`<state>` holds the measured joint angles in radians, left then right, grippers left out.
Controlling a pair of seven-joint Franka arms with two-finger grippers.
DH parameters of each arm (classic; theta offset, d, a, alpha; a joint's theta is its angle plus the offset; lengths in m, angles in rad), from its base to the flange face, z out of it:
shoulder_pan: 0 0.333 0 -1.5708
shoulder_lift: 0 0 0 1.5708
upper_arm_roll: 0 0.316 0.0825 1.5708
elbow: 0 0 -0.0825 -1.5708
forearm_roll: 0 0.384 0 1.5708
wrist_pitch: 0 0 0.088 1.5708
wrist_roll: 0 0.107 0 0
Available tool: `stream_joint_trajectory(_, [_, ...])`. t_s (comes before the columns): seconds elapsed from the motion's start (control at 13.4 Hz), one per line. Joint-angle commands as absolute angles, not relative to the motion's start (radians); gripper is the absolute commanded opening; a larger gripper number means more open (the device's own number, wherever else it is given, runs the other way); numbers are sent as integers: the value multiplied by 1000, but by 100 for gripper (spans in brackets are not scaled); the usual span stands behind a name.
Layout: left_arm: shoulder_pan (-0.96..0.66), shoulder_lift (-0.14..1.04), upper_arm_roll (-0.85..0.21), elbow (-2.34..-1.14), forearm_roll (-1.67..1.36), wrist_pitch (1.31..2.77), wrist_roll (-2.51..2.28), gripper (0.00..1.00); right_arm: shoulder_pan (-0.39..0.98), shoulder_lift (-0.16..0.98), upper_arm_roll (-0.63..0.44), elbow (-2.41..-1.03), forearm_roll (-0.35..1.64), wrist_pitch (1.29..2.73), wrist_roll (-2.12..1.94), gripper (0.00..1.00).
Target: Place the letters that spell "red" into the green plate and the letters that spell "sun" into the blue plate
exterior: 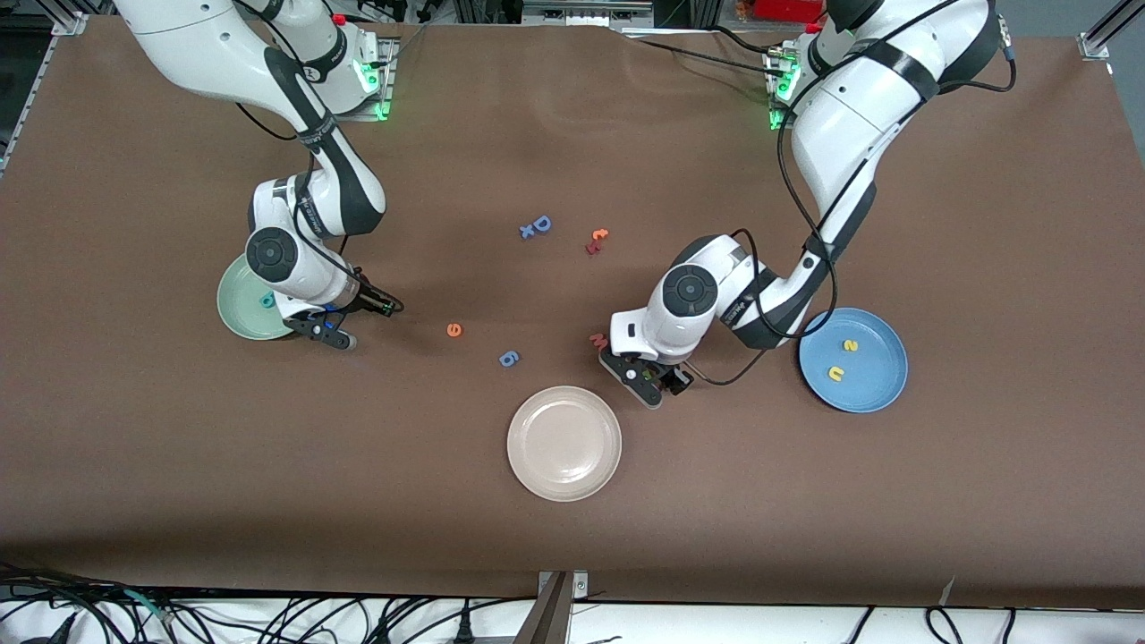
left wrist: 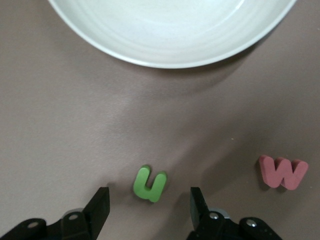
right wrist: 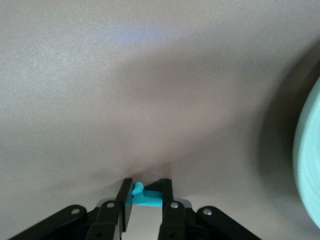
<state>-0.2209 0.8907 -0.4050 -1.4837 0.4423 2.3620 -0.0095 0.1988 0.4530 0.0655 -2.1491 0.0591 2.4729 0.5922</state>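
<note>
My left gripper [left wrist: 149, 207] is down at the table between the beige plate and the blue plate [exterior: 881, 389]. It is open, with the green "n" [left wrist: 150, 184] lying between its fingers [left wrist: 100, 207] and untouched. The yellow "s" [exterior: 850, 345] and "u" [exterior: 836, 373] lie in the blue plate. My right gripper [right wrist: 145, 192] is low beside the green plate [exterior: 234, 313], shut on the teal "r" [right wrist: 145, 196]. The teal "d" [exterior: 267, 300] lies in that plate. The orange "e" [exterior: 454, 330] lies on the table between the two grippers.
The beige plate [exterior: 564, 443] sits nearer the front camera, close to my left gripper [exterior: 651, 380]. A pink "w" [exterior: 597, 340] lies right beside that gripper. A blue "6" [exterior: 509, 359], a blue "D" [exterior: 537, 225] and orange-red letters [exterior: 597, 240] lie mid-table.
</note>
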Motion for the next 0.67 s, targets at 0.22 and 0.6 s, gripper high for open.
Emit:
stream_joint_trajectory(0.22, [-236,913,-396,-1453,492,2361,3,41,199,417,14,-1970,51,2125,527,15])
stream_joint_trajectory(0.6, [-236,920,-396,-1451,492,2361,3,42,184,454,-172,-1962,51,2077,200,17])
